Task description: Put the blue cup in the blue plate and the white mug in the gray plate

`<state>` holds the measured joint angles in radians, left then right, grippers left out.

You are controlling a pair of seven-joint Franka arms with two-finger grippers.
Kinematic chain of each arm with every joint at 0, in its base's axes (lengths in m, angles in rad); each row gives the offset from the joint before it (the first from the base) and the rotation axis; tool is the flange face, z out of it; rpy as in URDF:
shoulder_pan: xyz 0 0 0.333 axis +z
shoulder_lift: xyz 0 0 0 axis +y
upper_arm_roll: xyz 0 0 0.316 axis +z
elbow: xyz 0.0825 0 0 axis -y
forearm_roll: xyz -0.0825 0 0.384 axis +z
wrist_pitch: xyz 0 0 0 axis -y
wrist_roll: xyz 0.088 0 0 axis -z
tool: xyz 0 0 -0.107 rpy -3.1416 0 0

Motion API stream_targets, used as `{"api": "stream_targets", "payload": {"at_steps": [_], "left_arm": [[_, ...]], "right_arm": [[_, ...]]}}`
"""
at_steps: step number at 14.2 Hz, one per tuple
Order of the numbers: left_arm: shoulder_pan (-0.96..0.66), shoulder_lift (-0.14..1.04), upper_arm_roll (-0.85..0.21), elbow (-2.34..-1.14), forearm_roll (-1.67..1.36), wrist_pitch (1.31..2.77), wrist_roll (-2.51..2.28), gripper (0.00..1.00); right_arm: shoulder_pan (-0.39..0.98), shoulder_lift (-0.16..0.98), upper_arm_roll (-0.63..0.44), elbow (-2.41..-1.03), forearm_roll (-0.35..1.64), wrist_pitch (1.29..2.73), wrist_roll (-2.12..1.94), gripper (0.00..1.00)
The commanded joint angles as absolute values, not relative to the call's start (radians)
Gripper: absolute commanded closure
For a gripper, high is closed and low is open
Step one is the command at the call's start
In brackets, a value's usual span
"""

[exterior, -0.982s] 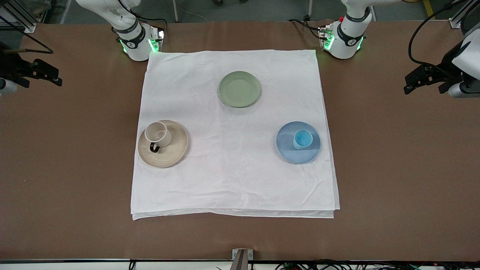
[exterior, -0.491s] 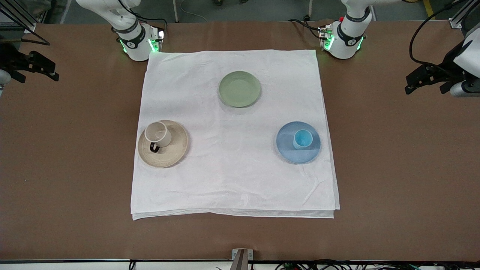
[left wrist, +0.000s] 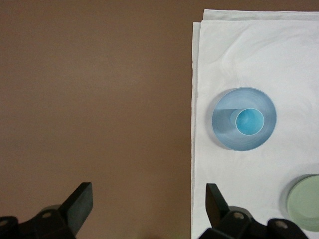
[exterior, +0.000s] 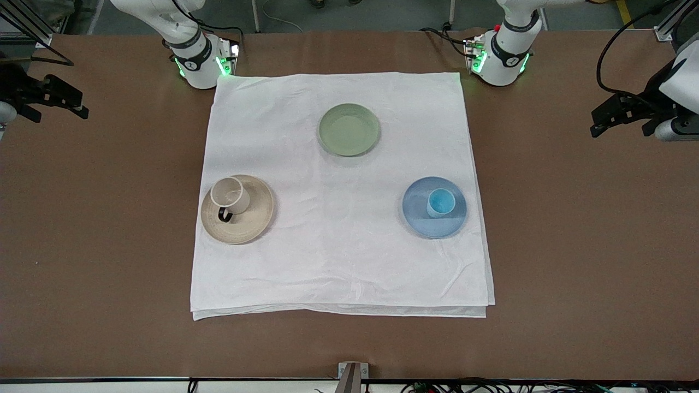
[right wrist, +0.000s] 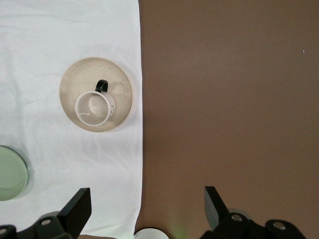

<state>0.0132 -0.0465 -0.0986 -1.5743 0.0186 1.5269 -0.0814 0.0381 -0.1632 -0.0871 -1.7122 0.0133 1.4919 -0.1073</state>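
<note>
The blue cup (exterior: 440, 202) stands upright in the blue plate (exterior: 420, 221), toward the left arm's end of the white cloth; both show in the left wrist view, cup (left wrist: 249, 121) on plate (left wrist: 224, 137). The white mug (exterior: 230, 195) with its black handle stands on the gray plate (exterior: 251, 226), toward the right arm's end; the right wrist view shows mug (right wrist: 93, 107) and plate (right wrist: 70, 87). My left gripper (exterior: 622, 115) is open and empty, high over bare table off the cloth. My right gripper (exterior: 52, 98) is open and empty, high over bare table at the other end.
A pale green plate (exterior: 349, 129) sits on the white cloth (exterior: 338, 262), nearer the robot bases. The brown table (exterior: 573, 245) surrounds the cloth. The arm bases (exterior: 199, 60) stand at the cloth's upper corners.
The right gripper has shifted slightly up toward the table's edge and settled. The left gripper has barely moved. Cups and plates have not moved.
</note>
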Motion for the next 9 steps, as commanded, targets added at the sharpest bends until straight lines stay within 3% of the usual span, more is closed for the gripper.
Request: {"api": "stream_targets", "payload": {"at_steps": [1,9], "left_arm": [[0.012,-0.058,-0.1,-1.574,0.044,1.522,-0.077,0.0],[0.012,-0.057,-0.1,-1.575,0.044,1.503,-0.081,0.0]], "right_arm": [[0.031,-0.176,-0.083,-1.729,-0.008,1.505,-0.129,0.0],[0.031,-0.176,-0.083,-1.729,-0.008,1.5,-0.126,0.0]]}}
